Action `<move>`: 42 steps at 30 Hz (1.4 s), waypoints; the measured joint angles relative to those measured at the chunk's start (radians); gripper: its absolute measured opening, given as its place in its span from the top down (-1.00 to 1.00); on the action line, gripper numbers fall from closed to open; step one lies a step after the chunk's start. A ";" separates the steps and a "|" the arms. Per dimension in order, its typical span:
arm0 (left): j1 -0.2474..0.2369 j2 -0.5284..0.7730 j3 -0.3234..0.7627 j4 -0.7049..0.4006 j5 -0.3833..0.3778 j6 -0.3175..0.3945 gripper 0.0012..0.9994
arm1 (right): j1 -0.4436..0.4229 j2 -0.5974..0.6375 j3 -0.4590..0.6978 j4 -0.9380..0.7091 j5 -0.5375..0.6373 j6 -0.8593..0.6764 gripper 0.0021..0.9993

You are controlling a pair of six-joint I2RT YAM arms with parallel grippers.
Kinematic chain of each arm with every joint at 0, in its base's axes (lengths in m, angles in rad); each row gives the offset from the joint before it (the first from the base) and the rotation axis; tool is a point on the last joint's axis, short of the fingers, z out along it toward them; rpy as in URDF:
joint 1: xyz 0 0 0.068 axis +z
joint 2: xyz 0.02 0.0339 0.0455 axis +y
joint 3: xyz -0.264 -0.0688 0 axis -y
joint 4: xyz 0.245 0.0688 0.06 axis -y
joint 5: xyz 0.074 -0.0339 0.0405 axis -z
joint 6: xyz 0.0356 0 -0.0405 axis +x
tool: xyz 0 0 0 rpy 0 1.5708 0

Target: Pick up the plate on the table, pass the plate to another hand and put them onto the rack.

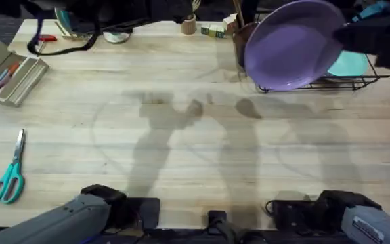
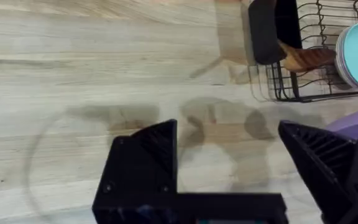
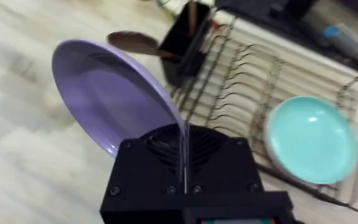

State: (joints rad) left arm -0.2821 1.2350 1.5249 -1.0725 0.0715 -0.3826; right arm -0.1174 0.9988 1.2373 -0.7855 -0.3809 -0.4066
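My right gripper (image 3: 184,163) is clamped on the rim of the round, glossy lavender-purple plate (image 1: 293,44), with the rim pinched edge-on between my black fingers. I hold the plate tilted up off the light wood butcher-block bench (image 1: 181,122), at the near left corner of the black wire dish rack (image 3: 272,81) on the far right of the bench. A teal-green plate (image 3: 314,139) lies flat in the rack, just beside the one I carry, and a dark utensil holder (image 3: 182,43) with wooden tools sits at the rack's end. My left gripper (image 2: 229,165) hangs released over bare wood, its fingers spread wide with nothing between them, the rack beyond it. Teal-handled scissors (image 1: 9,173) lie far off on the bench's left side.
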 joint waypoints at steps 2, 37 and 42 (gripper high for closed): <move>0.000 0.000 0.000 0.000 0.000 0.000 -0.99 | -0.031 -0.017 0.000 0.016 0.000 -0.029 0.95; 0.000 0.000 0.000 0.008 0.000 0.000 -0.99 | -0.091 0.613 0.000 1.106 0.000 -0.800 0.95; 0.000 0.000 0.000 0.008 0.000 0.000 -0.99 | -0.091 0.695 0.000 1.189 0.000 -0.825 0.95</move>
State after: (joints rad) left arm -0.2821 1.2350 1.5249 -1.0641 0.0715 -0.3828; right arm -0.2081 1.6936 1.2377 0.4034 -0.3813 -1.2315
